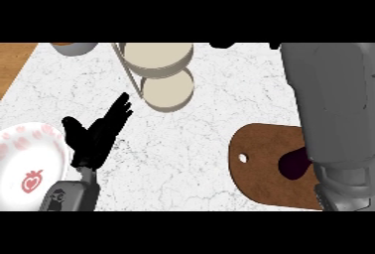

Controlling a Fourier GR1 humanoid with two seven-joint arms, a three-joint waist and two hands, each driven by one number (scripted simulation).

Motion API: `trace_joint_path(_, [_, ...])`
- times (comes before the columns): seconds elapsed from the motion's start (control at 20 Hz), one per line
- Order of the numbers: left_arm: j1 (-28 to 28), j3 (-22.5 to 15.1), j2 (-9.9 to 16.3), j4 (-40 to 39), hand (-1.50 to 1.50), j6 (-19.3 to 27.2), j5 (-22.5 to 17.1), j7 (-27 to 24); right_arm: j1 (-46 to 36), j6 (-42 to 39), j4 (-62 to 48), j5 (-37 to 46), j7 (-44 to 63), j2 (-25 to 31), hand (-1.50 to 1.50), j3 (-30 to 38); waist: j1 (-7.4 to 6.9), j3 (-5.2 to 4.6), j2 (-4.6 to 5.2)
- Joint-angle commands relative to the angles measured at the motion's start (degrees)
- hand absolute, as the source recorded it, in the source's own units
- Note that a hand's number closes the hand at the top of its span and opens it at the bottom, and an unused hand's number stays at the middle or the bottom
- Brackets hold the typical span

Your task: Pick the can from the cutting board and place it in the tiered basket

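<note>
Marble-patterned desk [219, 114] fills most of what I see, white with grey veining, and a strip of wood shows past its far left corner. My right forearm [333, 114] is the next biggest thing: it comes in along the right edge of the desk and runs up to the far edge, covering part of the cutting board. The right robot hand is out of my view, so I cannot tell how its fingers stand. The cutting board [267, 168] lies near the front right corner, brown, rounded, with a small hole by its left end. On it, just against the forearm, I see a dark purple shape [295, 163]; whether that is the can I cannot tell. The tiered basket [161, 67] sits at the far edge near the middle, two pale round trays, one above the other. A plate [22, 158] with a red strawberry print rests at the front left edge. The left robot hand [92, 141] shows beside it, fingers spread and straight, holding nothing. A small bowl [73, 48] is cut off at the far left.
</note>
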State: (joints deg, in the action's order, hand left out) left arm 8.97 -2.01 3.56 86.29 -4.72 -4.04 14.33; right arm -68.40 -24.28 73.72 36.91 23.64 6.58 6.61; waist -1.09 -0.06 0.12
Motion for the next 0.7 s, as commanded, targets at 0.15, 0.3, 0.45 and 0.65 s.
trace_joint_path(0.15, [3.64, 1.52, 1.21, -1.97, 0.00, -1.41, -1.04, 1.01, -10.20, 9.72, -18.78, 1.89, -3.29, -2.46, 1.50, 2.11, -0.30, 0.00, 0.27])
trace_joint_path(0.3, [4.39, 1.64, 0.77, -2.86, 0.00, -1.14, -1.08, 1.06, -12.98, 15.25, -25.86, 3.88, -4.74, -4.62, 1.50, 1.73, -0.55, -0.01, 0.36])
trace_joint_path(0.45, [4.51, 2.29, 1.38, -4.43, 0.00, -2.34, -1.36, -1.51, -17.10, 17.12, -33.07, 1.69, -7.48, -5.10, 1.50, 3.78, -1.22, -0.04, 0.65])
trace_joint_path(0.65, [3.92, -0.54, -1.42, -2.51, 0.00, -0.22, 0.30, 0.03, -19.05, 25.59, -40.69, -0.73, -10.18, -6.53, 1.50, 0.39, -2.45, -0.05, 0.77])
